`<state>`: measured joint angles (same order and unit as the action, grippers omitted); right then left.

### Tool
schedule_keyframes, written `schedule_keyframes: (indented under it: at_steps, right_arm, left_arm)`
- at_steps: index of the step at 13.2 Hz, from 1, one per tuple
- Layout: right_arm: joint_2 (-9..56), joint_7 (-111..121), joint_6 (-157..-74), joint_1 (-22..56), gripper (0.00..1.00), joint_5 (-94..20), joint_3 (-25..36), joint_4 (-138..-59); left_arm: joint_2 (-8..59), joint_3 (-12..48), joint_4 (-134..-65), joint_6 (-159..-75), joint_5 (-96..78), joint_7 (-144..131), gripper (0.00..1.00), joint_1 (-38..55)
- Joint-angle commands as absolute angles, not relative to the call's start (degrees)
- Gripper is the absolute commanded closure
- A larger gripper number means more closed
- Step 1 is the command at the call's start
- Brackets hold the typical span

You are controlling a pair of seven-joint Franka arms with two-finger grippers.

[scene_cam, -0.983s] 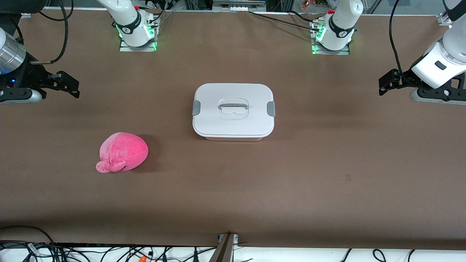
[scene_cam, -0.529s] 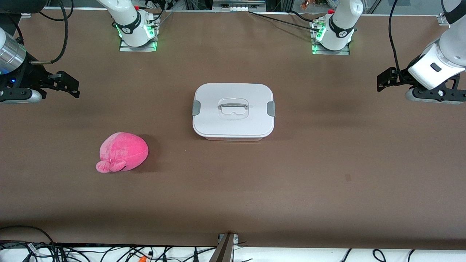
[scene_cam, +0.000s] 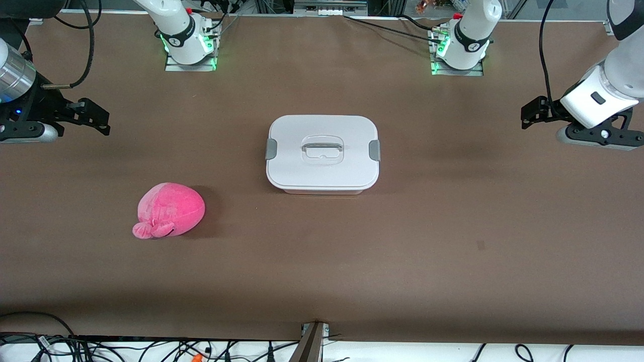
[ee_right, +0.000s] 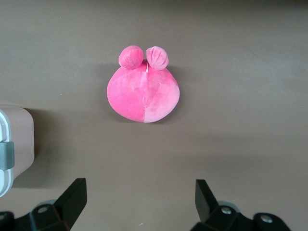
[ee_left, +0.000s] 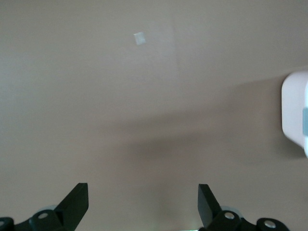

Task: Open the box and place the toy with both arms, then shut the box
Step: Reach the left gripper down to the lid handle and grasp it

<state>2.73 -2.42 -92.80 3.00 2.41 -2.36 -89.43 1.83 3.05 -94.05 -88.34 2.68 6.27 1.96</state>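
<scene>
White-lidded box (scene_cam: pixel 322 154) shut, mid-table. Pink toy (scene_cam: pixel 169 209) nearer camera than box, toward my right arm's end. My left gripper (scene_cam: pixel 534 111) and right gripper (scene_cam: pixel 96 118) spread, over bare table well apart from box.

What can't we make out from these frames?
- Box contents: shut white lid covers them, front view.
- Box in both wrist views: only one end shows, the rest cut off by the frame edge.
- Toy underside: rests on the table, hidden in front and right wrist views.
- Right tool and left tool: arm bodies run off the front view's edges.
</scene>
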Motion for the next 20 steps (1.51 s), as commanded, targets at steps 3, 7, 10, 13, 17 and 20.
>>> schedule_keyframes:
  at_steps: [3, 7, 10, 13, 17, 20]
  right_arm:
    - [2.7, -2.2, -91.8, 3.3, 0.0, 3.2, -2.3, -88.8]
    - [2.9, -2.2, -91.9, 3.3, 0.0, 3.3, -2.3, -88.8]
    - [3.0, -2.2, -91.9, 3.3, 0.0, 3.3, -2.3, -88.8]
    - [3.0, -2.2, -91.9, 3.3, 0.0, 3.3, -2.3, -88.8]
    - [3.2, -2.7, -92.5, 3.5, 0.0, 3.5, -2.3, -88.7]
    - [3.6, -3.1, -91.9, 3.6, 0.0, 3.2, -2.2, -88.7]
  left_arm:
    - [4.4, 3.9, -92.1, -84.6, 0.1, 20.4, 0.0, 2.5]
    - [5.5, 13.1, -92.6, -85.7, -0.7, 22.1, 0.0, 2.9]
    - [8.1, 24.3, -92.7, -92.9, -2.0, 22.0, 0.0, 2.9]
    - [13.3, 32.8, -92.6, -102.4, -2.6, 22.0, 0.0, 3.1]
    - [21.2, 37.7, -92.7, -111.9, -1.2, 22.9, 0.0, 5.9]
    - [26.4, 37.8, -92.7, -119.8, 7.4, 23.7, 0.0, 9.6]
